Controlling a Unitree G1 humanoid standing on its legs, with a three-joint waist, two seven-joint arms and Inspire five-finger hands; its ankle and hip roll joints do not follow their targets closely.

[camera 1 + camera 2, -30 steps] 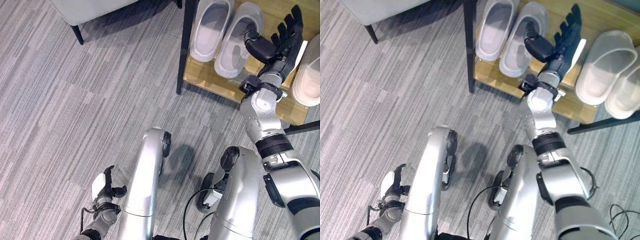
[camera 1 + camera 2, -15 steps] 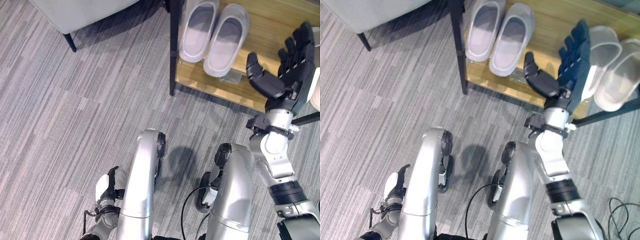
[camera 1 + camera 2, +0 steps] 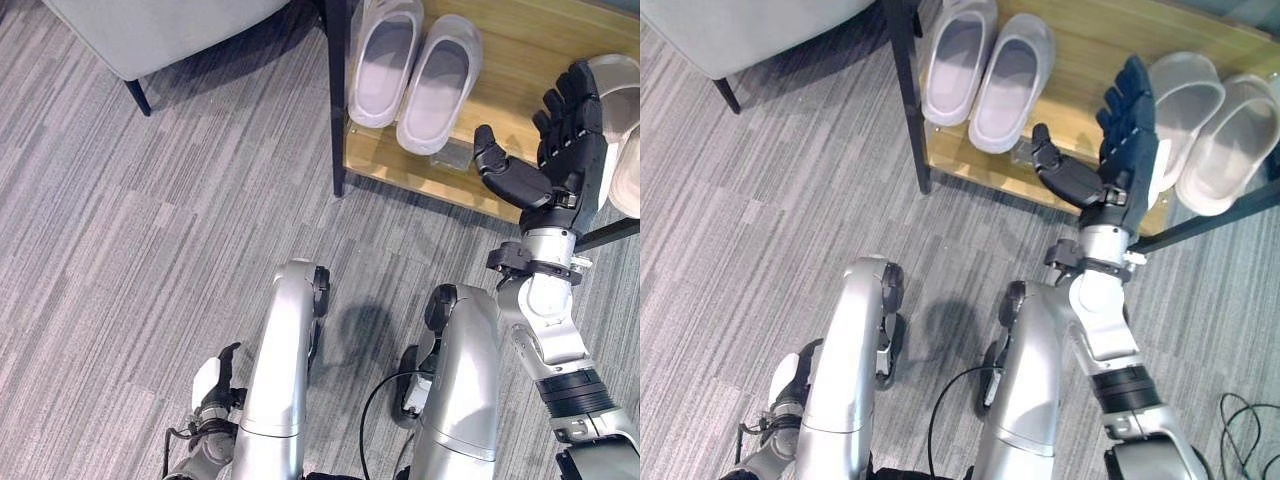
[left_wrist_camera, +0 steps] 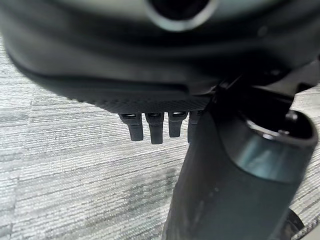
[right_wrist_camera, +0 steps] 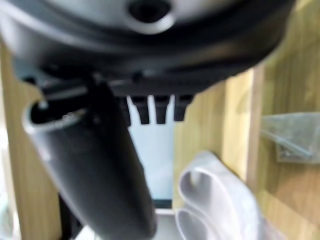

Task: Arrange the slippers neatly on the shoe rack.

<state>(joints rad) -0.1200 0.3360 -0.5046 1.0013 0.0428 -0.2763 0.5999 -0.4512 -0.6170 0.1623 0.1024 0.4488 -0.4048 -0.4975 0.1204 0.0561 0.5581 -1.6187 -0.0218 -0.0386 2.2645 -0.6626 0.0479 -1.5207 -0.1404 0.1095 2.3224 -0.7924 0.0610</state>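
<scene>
Since a second ago the right hand has drawn back off the lavender slippers and now hangs above the shoe rack's front edge, fingers straight and spread, thumb out, holding nothing.

Left eye view: the lavender pair, smooth moulded foam with rounded closed toes, lies side by side and touching at the rack's left end, just beside a black post. The shelf is pale wood with visible grain. A grey padded seat on dark legs stands on the striped grey carpet.

Right eye view: a cream pair of the same shape lies at the shelf's right end, well apart from the lavender pair.

Left wrist view: the left hand, fingers relaxed and empty, hangs over the carpet.

Right wrist view: straight fingertips over wood, with curved pale slipper rims beyond.
</scene>
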